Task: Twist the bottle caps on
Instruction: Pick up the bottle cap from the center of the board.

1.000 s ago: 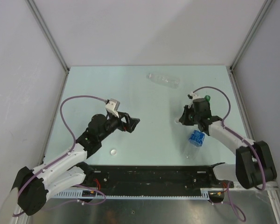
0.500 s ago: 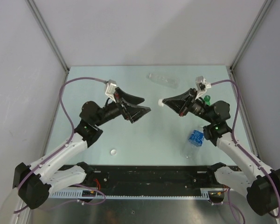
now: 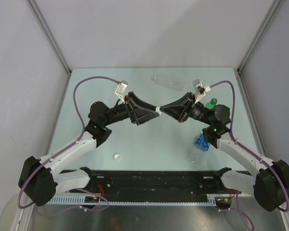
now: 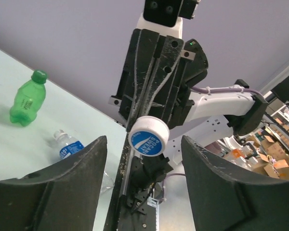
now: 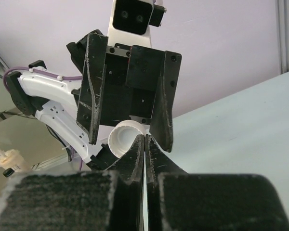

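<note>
A: Big change on the left. The left gripper (image 4: 143,150), held low and well apart from its partner a second ago, is now raised over the middle of the tabletop (image 3: 149,139) and brought nose to nose with it. Its jaws are open, though narrower than they were, and a gap is seen on each side of the prize.

B: The prize is the blue-printed white cap (image 5: 126,137), carried in the air between the two. It is pinched by its rim in the right gripper (image 5: 145,144), which is clenched tight on it. That gripper was down by the bottles a moment ago.

A: So a hand-over is judged to be under way. Nothing is screwed on with this cap yet, and it must first be taken cleanly.

B: Around the scene, a loose white cap (image 3: 117,156) is left on the near tabletop, well apart from everything. A clear unlabelled bottle (image 3: 168,83) is laid on its side at the back.

A: The blue-label bottle (image 3: 201,144) seems to be lying down too, partly under the right arm (image 3: 241,153). It is likely this cap's home, and that arm is in the way. The green bottle (image 4: 26,101) is stood upright with its green cap (image 4: 38,76) already seated. How tight cannot be told.
</note>
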### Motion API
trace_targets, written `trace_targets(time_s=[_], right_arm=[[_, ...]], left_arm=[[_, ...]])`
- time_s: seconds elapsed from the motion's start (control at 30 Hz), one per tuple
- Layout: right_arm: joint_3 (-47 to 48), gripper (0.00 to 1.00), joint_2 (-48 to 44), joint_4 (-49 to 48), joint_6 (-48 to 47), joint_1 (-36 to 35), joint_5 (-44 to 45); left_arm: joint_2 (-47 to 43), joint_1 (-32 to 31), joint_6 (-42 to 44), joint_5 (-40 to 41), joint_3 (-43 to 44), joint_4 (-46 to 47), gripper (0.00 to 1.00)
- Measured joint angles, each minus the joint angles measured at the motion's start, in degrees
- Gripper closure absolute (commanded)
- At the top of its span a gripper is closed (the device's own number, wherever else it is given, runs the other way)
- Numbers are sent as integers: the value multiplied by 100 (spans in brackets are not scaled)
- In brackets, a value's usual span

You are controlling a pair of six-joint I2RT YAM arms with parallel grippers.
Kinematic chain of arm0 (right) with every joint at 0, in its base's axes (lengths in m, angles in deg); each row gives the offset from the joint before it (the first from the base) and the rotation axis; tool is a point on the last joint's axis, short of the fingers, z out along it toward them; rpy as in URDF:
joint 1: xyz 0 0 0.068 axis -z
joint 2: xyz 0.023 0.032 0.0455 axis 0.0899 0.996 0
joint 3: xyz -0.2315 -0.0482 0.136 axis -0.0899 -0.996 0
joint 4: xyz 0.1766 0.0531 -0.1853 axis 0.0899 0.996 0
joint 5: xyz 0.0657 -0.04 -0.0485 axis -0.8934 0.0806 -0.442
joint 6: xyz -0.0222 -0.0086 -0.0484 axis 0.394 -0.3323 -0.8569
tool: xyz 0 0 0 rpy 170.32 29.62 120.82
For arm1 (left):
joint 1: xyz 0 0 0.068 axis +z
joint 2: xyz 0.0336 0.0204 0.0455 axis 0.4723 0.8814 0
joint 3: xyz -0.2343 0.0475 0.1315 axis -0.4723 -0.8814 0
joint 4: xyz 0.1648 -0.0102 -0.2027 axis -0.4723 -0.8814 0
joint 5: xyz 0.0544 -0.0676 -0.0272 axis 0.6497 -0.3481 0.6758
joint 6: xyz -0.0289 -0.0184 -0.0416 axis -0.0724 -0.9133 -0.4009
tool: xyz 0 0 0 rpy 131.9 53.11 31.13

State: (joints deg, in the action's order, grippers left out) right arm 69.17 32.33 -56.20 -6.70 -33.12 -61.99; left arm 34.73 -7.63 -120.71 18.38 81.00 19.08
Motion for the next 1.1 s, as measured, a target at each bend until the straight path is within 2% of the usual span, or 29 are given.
trace_targets(time_s=[0.33, 0.53, 0.63, 0.73, 0.97, 1.03, 1.1], right_arm=[[13, 100, 212, -125, -31, -11, -39], [13, 98, 247, -149, -44, 9, -61], [33, 80, 247, -129, -50, 33, -107], [66, 53, 229, 26, -90, 96, -131], [66, 12, -501, 1316, -470, 518, 256], [68, 4, -916, 1792, -634, 651, 603], [76, 2, -1344, 2308, -763, 772, 1067]], left_arm=[[190, -9, -234, -214, 0, 216, 68], [251, -11, -264, -210, 0, 291, 79], [254, -15, -260, -205, 0, 306, 84], [251, -28, -240, -197, 0, 308, 86], [249, -70, -2, -173, -2, 345, 90], [254, -70, 81, -173, -2, 345, 91], [267, -68, 192, -155, -2, 319, 93]])
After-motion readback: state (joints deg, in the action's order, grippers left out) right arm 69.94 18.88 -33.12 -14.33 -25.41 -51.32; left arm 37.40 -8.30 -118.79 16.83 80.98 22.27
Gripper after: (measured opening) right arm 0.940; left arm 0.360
